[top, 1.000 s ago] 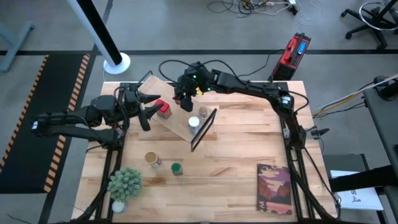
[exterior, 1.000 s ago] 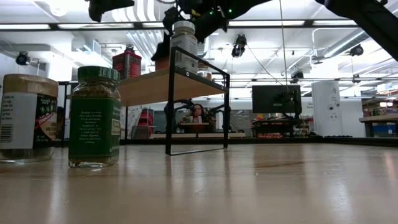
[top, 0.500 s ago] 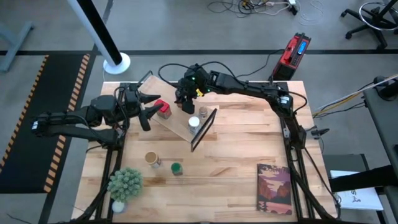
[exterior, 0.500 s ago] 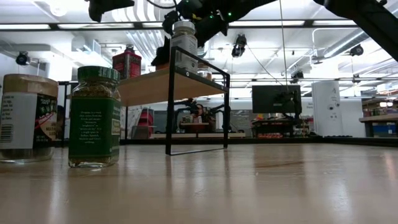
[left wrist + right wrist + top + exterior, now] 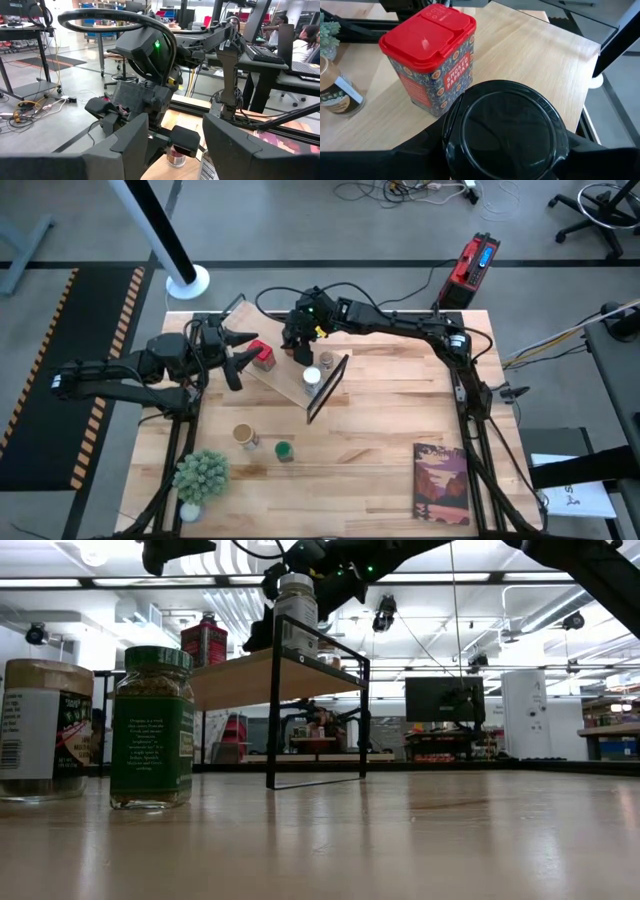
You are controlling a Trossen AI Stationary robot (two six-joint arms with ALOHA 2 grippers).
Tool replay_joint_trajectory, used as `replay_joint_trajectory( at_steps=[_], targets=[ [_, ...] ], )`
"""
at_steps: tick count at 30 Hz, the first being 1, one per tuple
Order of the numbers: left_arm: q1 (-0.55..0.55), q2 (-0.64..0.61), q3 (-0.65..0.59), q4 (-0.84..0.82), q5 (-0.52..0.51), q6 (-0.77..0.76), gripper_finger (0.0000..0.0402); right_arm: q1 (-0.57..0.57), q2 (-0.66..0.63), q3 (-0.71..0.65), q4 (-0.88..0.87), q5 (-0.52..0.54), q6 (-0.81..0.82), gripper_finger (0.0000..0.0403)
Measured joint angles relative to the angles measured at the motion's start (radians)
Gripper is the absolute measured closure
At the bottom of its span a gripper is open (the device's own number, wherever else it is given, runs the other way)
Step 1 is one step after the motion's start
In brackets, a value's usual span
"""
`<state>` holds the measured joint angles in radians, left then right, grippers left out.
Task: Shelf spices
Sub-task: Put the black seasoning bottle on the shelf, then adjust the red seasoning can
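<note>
The slanted wooden shelf [image 5: 285, 380] stands at the table's far left, its black frame [image 5: 318, 710] toward the near right. On its plank stand the red tin [image 5: 263, 357], the white-lidded jar [image 5: 312, 377] and the small silvery-topped jar [image 5: 327, 361]. My right gripper [image 5: 300, 345] is over the shelf, part open around the dark-lidded jar [image 5: 505, 130], next to the red tin [image 5: 432, 57]. My left gripper [image 5: 238, 352] hovers open just left of the red tin. The tan-topped jar [image 5: 243, 436] and the green-lidded jar [image 5: 284, 451] stand on the table. My right gripper has not yet closed on the dark-lidded jar; its black lid [image 5: 465, 107] is between the two fingers [image 5: 422, 145], which come from above, pointing down. The jar is upright. The lid hides its base, so I cannot tell whether it stands on the plank.
A potted plant [image 5: 200, 477] stands at the table's near left corner. A book [image 5: 441, 483] lies near the near right corner. The middle and right of the tabletop [image 5: 400, 400] are bare wood. A person sits in the room beyond [image 5: 318, 722].
My right arm has shifted slightly over the shelf, with the dark-lidded jar still between its fingers.
</note>
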<state>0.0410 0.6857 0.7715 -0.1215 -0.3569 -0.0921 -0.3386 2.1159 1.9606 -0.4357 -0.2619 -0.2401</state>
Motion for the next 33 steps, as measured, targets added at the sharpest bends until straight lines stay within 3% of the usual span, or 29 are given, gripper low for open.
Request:
replay_joint_trajectory(
  at_steps=[15,22,28,33],
  targets=[
    [-0.001,0.007,0.0,-0.083,0.045,-0.004,0.0226,-0.002,-0.013,-0.001,-0.035,-0.008,-0.023,0.0153],
    [0.0,0.005,0.0,-0.093,0.043,-0.004,0.0222,-0.002,-0.04,0.098,-0.165,-0.037,-0.069,0.0138],
    [0.0,0.002,0.002,-0.165,0.017,-0.009,0.0234,0.004,-0.08,0.187,-0.284,-0.057,-0.076,0.0132],
    [0.0,0.009,0.051,-0.295,-0.067,-0.036,0.0244,0.008,-0.123,0.22,-0.32,-0.061,-0.079,0.013]
  ],
)
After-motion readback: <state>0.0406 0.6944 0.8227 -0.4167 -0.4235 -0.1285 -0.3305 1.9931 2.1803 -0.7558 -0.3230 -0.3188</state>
